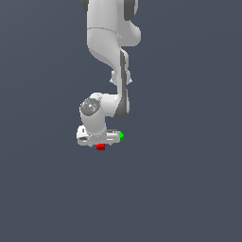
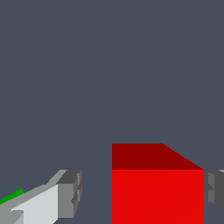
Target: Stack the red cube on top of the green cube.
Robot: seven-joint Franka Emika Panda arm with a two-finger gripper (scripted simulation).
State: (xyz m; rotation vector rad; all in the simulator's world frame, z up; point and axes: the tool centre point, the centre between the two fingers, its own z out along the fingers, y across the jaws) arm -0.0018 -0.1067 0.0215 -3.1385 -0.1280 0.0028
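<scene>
The red cube fills the lower part of the wrist view and sits between my fingers. My gripper is open: one grey pad stands well apart from the cube, the other pad is right at its side. In the exterior view the white gripper hangs low over the red cube, which peeks out beneath it. The green cube lies just beside the hand towards the exterior view's right, half hidden by it. A thin strip of the green cube shows behind one finger.
The white arm comes down from the top of the exterior view. A plain dark grey floor lies all around the two cubes.
</scene>
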